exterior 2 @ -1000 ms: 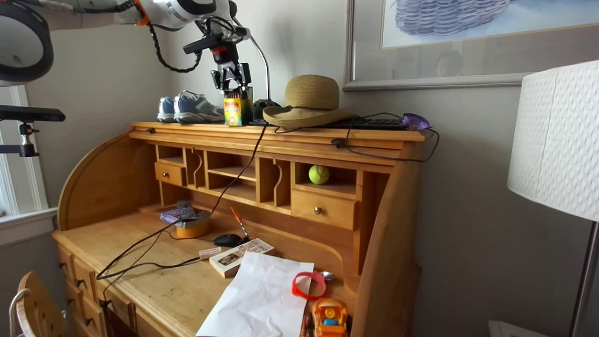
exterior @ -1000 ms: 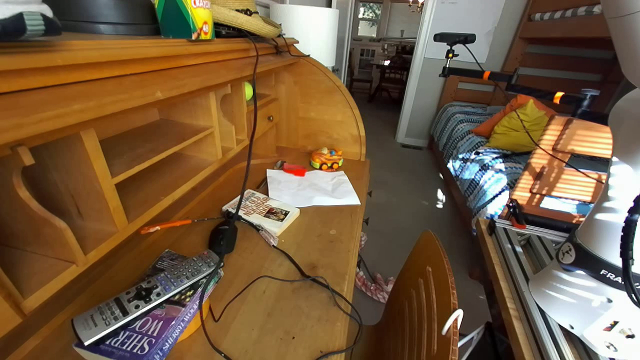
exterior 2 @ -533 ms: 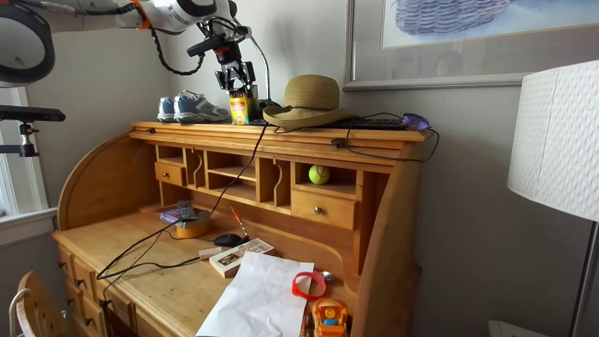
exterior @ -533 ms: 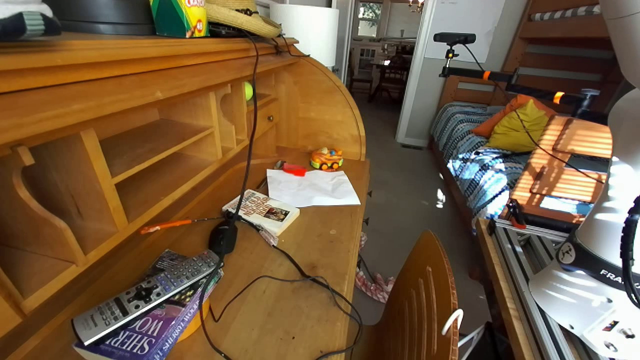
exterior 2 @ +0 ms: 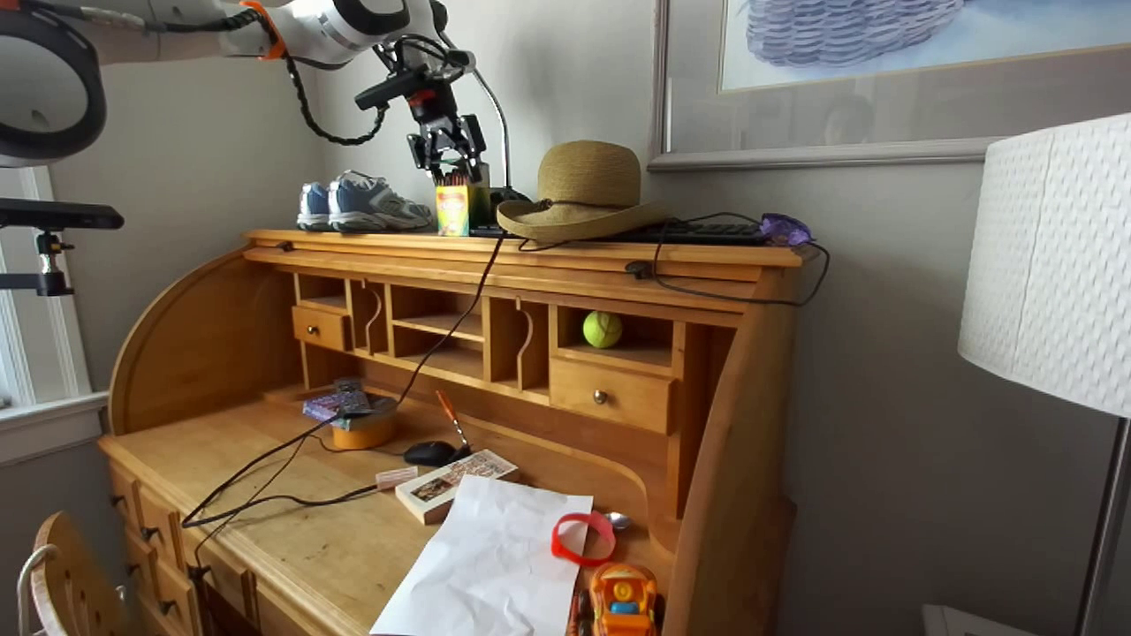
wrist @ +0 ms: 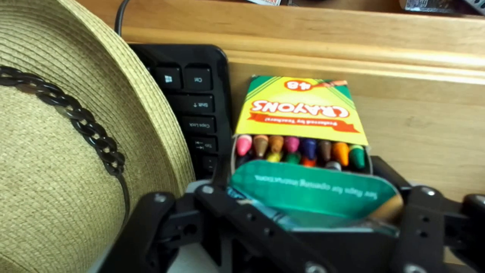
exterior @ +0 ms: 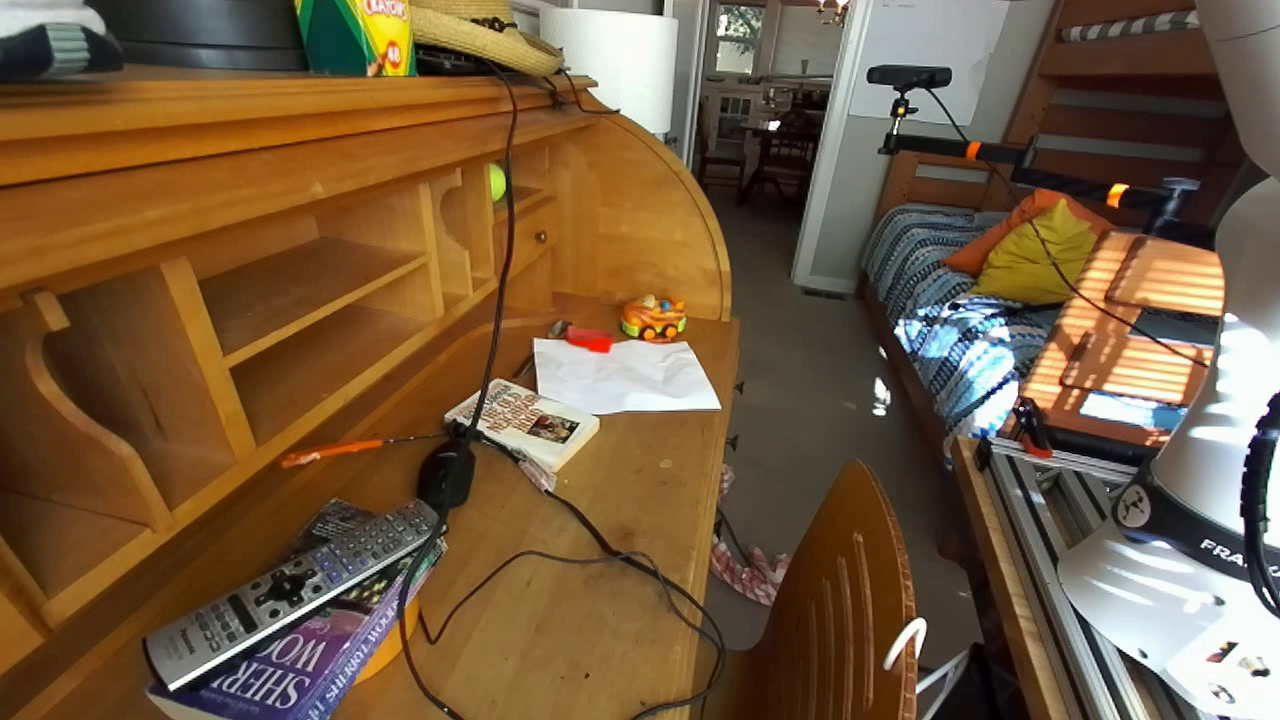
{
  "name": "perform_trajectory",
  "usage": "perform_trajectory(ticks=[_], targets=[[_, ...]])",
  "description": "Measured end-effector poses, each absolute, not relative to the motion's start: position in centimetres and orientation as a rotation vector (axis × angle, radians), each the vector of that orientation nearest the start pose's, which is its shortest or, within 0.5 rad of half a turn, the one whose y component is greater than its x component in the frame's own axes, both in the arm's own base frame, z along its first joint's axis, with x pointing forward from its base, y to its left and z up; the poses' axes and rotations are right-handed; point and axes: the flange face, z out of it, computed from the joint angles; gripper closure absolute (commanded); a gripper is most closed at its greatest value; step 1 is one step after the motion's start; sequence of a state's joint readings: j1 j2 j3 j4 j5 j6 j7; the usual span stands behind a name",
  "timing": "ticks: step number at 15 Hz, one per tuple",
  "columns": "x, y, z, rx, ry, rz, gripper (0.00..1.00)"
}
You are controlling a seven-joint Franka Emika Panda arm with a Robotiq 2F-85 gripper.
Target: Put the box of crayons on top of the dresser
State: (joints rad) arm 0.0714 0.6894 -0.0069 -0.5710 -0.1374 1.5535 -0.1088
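The box of crayons (exterior 2: 452,215) stands on top of the wooden dresser (exterior 2: 380,241), with the straw hat to its right. It also shows in an exterior view (exterior: 385,40), cut by the top edge. In the wrist view the box (wrist: 299,113) has its lid flap open, with rows of coloured crayon tips (wrist: 291,144) showing. My gripper (exterior 2: 456,175) comes down over it from above. In the wrist view its fingers (wrist: 390,175) stand close on either side of the box. I cannot tell whether they press on it.
The straw hat (exterior 2: 588,177) and a black keyboard (wrist: 199,104) lie close beside the box. Blue-grey shoes (exterior 2: 375,203) stand to its left. Black cables (exterior 2: 459,309) hang down over the dresser's front edge. The wall is close behind.
The gripper and box shifted right together in an exterior view, mostly in the earlier half second. Since then the box looks slightly lower within the gripper and a little tilted differently.
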Motion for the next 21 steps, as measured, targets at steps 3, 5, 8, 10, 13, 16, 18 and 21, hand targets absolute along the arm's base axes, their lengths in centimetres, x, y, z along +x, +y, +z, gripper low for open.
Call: perform_trajectory(ticks=[3, 5, 8, 10, 13, 16, 18, 21], targets=[[71.8, 3.4, 64.7, -3.249, -0.248, -0.483, 0.00], [71.4, 3.5, 65.4, -3.248, -0.248, -0.491, 0.01], [69.8, 4.1, 68.3, -3.238, -0.253, -0.533, 0.00], [68.2, 4.5, 70.9, -3.225, -0.257, -0.574, 0.00], [65.6, 4.8, 74.5, -3.205, -0.252, -0.615, 0.00], [63.2, 5.1, 77.0, -3.174, -0.252, -0.611, 0.00], [62.2, 5.5, 77.6, -3.137, -0.275, -0.567, 0.00], [61.1, 6.5, 77.5, -3.065, -0.326, -0.475, 0.00]])
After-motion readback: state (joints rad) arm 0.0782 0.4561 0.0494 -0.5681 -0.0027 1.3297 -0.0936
